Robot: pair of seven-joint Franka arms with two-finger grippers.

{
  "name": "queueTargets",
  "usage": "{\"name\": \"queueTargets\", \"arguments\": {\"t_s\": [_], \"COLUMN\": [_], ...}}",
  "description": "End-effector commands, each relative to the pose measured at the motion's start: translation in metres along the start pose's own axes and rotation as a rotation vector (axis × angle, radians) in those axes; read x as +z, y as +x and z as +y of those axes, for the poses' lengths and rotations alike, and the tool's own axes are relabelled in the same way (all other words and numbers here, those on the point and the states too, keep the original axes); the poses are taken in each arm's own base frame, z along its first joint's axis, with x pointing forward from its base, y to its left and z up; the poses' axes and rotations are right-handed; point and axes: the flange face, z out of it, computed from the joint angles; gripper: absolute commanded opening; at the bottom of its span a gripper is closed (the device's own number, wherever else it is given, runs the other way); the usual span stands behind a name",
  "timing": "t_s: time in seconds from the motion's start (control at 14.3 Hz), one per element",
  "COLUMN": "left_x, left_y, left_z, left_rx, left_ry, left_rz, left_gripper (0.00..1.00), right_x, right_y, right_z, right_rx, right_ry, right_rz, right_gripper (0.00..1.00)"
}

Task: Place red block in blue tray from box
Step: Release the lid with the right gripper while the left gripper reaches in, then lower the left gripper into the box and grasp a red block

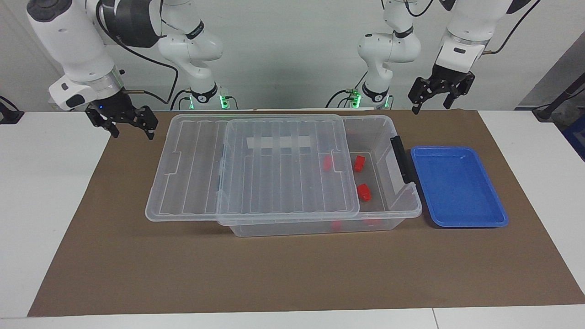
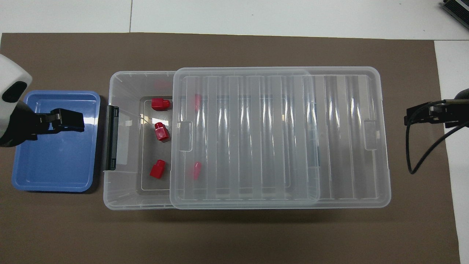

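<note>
The clear box (image 1: 397, 214) stands mid-table, also in the overhead view (image 2: 124, 194). Its ribbed lid (image 1: 256, 173) is slid toward the right arm's end, leaving the end by the blue tray (image 1: 457, 187) uncovered. Three red blocks lie in that open end (image 2: 160, 104) (image 2: 161, 131) (image 2: 158, 169); two show plainly in the facing view (image 1: 359, 163) (image 1: 364, 192). Fainter red shapes show through the lid. The tray (image 2: 55, 165) is empty. My left gripper (image 1: 432, 106) hangs open and empty, raised over the tray (image 2: 73, 121). My right gripper (image 1: 132, 132) is open and empty, raised off the lid's end.
A black latch handle (image 1: 402, 160) sits on the box's end wall next to the tray. Brown paper (image 1: 274, 274) covers the table under everything. The right arm's cable (image 2: 425, 146) hangs by its gripper (image 2: 412, 118).
</note>
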Motion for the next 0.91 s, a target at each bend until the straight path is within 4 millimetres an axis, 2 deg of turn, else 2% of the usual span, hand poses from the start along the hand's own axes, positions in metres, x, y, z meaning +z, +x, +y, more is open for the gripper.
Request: {"name": "queueTargets", "arguments": {"t_s": [0.0,0.14,0.42,0.49,0.63,0.77,0.84], "left_x": [0.016,0.042,0.093,0.111,0.135,0.16,0.17], "left_y": [-0.005,-0.008,-0.007,-0.008,-0.006,-0.008,-0.011], "left_z": [0.015,0.041,0.055,0.07,0.081,0.106,0.111], "left_rx": [-0.059,-0.083,-0.155,-0.161,-0.162,-0.227,-0.229], "left_ry": [-0.03,-0.039,-0.069,-0.074,-0.065,-0.083,-0.09], "left_rz": [0.024,0.031,0.075,0.074,0.059,0.07,0.076], "left_gripper": [1.0,1.0,1.0,1.0,1.0,1.0,1.0], "right_x": [-0.004,-0.002,-0.006,-0.006,-0.006,-0.007,-0.007], "right_y": [-0.008,-0.008,-0.006,-0.006,-0.006,-0.006,-0.006], "right_z": [-0.002,-0.004,-0.013,-0.014,-0.015,-0.015,-0.015], "right_rx": [0.055,0.044,0.023,0.023,0.021,0.024,0.023], "right_ry": [0.033,0.032,0.011,0.013,0.013,0.013,0.013], "right_rz": [-0.023,-0.024,0.001,0.001,0.001,0.002,0.002], "right_gripper": [1.0,1.0,1.0,1.0,1.0,1.0,1.0]}}
